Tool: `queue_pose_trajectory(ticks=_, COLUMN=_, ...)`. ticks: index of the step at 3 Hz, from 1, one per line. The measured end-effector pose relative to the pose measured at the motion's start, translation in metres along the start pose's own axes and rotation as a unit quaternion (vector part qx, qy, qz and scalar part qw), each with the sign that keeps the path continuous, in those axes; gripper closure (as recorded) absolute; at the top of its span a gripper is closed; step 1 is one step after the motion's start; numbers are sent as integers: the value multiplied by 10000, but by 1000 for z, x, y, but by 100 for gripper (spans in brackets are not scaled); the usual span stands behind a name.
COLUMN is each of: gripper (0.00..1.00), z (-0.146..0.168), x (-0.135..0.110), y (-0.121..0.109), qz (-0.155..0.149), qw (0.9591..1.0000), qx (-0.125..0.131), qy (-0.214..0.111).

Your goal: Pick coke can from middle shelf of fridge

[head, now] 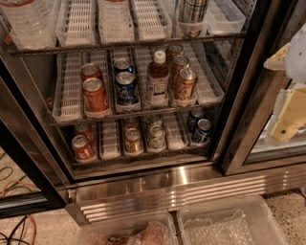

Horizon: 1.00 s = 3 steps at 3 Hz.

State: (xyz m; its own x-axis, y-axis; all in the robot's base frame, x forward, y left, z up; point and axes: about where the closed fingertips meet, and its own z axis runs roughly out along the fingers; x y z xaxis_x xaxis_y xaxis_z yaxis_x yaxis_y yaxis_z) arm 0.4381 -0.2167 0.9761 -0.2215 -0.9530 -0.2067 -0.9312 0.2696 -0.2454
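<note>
The fridge (158, 184) stands open, with black door frames and a ribbed steel base. On the middle shelf (71, 112), two red coke cans stand in one lane at the left, one (94, 95) at the front and one (90, 72) behind it. To their right are two blue cans (126, 88), a brown bottle with a white cap (157, 79) and three brown-gold cans (185, 83). My gripper (289, 112), cream and white, is at the right edge of the view. It is outside the fridge, in front of the right glass door, far from the coke cans and holding nothing I can see.
The top rack (124, 45) holds clear bottles (28, 19) at the left and a can (193, 14) at the right. The bottom rack holds several red, gold, silver and blue cans (82, 147). Two clear plastic bins (229, 222) sit on the floor in front. Cables (19, 225) lie at the lower left.
</note>
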Motion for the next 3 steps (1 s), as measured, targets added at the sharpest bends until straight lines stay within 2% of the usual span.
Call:
queue_pose_trajectory(ticks=1, gripper=0, z=2, x=-1, y=1, qz=19, qw=10000, qx=23, qy=-43)
queue_pose_trajectory(ticks=2, gripper=0, z=25, x=-3, y=14, qz=365, qw=9984, qx=-153, qy=-415)
queue_pose_trajectory(ticks=3, gripper=0, z=48, x=-34, y=38, qz=750, qw=9893, qx=-435, qy=-1173)
